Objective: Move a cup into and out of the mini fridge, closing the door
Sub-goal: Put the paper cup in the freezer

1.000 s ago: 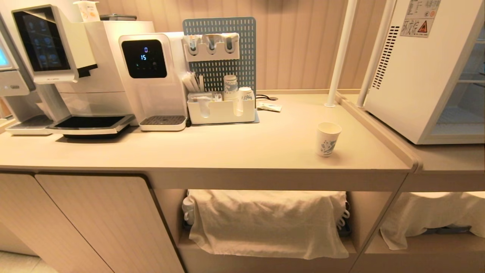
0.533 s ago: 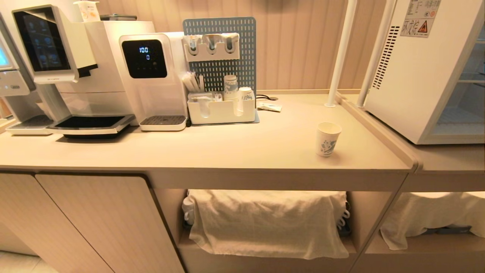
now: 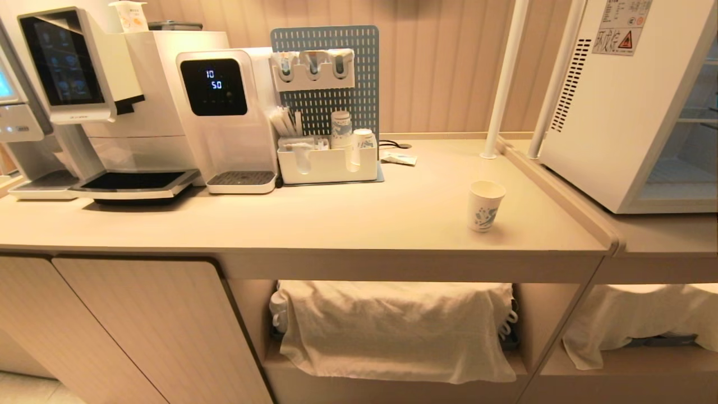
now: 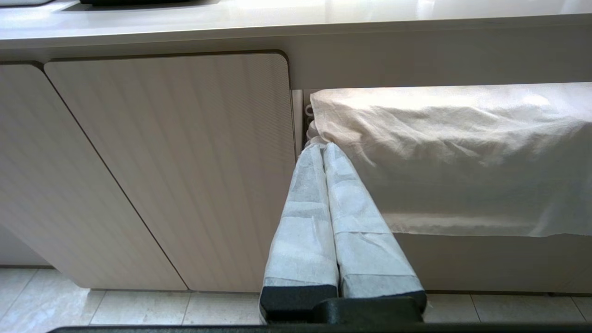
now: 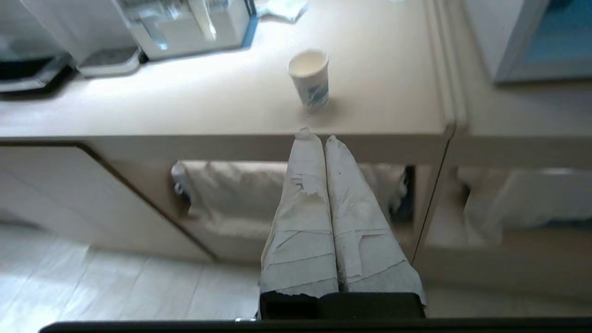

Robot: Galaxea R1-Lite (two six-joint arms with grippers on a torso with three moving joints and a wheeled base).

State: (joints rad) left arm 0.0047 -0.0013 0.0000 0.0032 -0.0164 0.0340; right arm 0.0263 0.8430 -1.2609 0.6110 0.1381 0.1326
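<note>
Cup (image 3: 486,206) upright near the counter (image 3: 336,224) edge, well short of the mini fridge (image 3: 622,106).

Likely set there for easy reach. Right gripper (image 5: 317,135) pressed together, empty, below the edge facing it; left gripper (image 4: 322,146) pressed together, low by the cabinet door (image 4: 162,175). Fridge cut off at the frame; door not made out.

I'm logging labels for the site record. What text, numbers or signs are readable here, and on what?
"10" above "50": dark display of the white dispenser.
Red triangle warning sign: sticker on the mini fridge; its characters are too small to read.
Coffee machine touchscreen icons: unreadable.
The cup: blue print, no words.
</note>
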